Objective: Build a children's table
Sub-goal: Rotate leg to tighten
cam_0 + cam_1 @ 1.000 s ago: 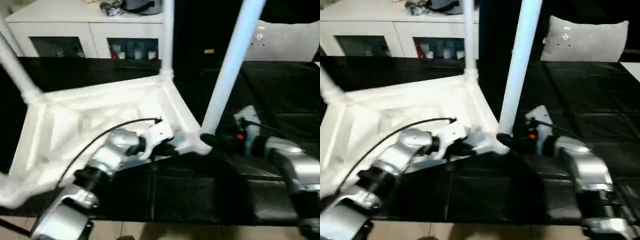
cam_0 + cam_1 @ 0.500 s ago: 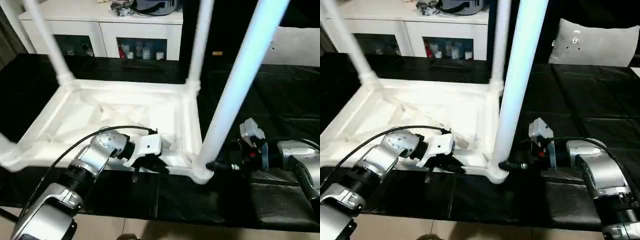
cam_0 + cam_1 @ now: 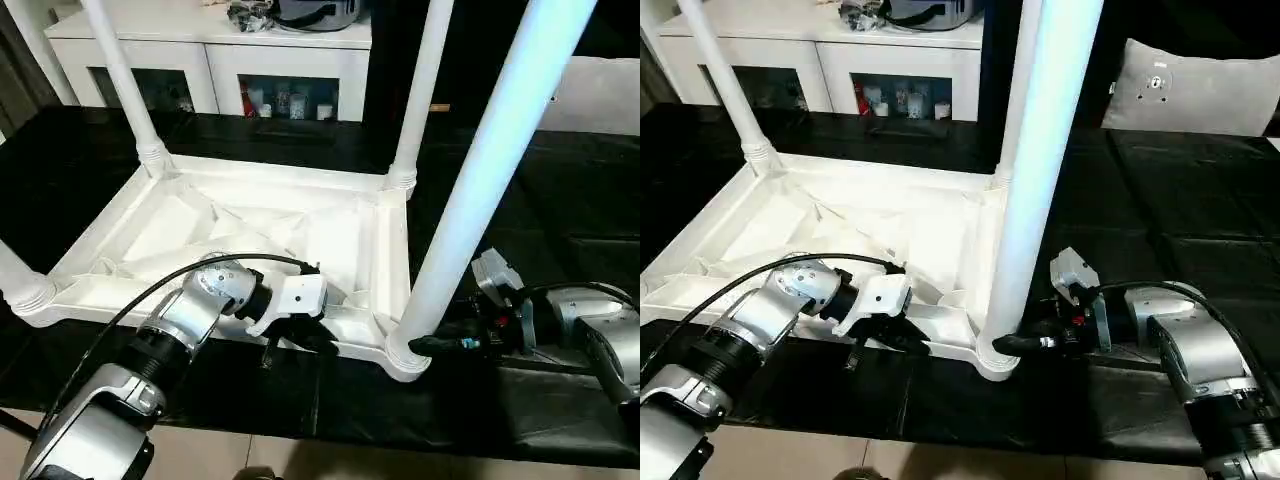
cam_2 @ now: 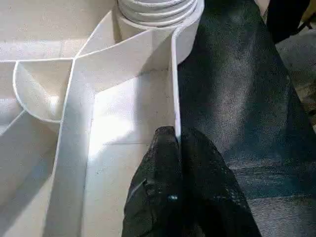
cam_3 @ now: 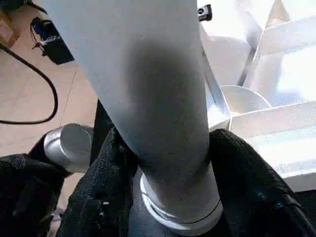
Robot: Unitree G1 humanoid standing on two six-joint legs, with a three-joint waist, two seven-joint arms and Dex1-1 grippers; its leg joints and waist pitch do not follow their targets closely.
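- White plastic table top (image 3: 250, 225) lies upside down on the black-covered bench (image 3: 560, 210), ribbed underside facing up
- Four legs stand upright in the corner sockets: far-left leg (image 3: 125, 80), far-right leg (image 3: 418, 90), near-right leg (image 3: 485, 175), and a near-left leg (image 3: 15, 275) at the picture edge
- Left gripper (image 3: 318, 340) sits at the near rim of the top, just left of the near-right socket (image 3: 405, 355)
- Left wrist view: its two black fingers (image 4: 165, 163) are pressed together over the thin upright rim wall (image 4: 174, 84), so jaws clamped on the rim of the top
- Right gripper (image 3: 1015, 342) reaches in from the right, level with the bench, at the base of the near-right leg
- Right wrist view: black fingers (image 5: 106, 182) sit one on each side of the leg (image 5: 153, 98), just above the socket collar, both touching it; jaws closed around the leg
- Silver forearms come in from both lower corners; a black cable (image 3: 150, 300) loops over the left one
- Behind the bench: white cabinet (image 3: 230, 60) with glass doors, clutter on top; grey cushion (image 3: 1190, 85) at far right
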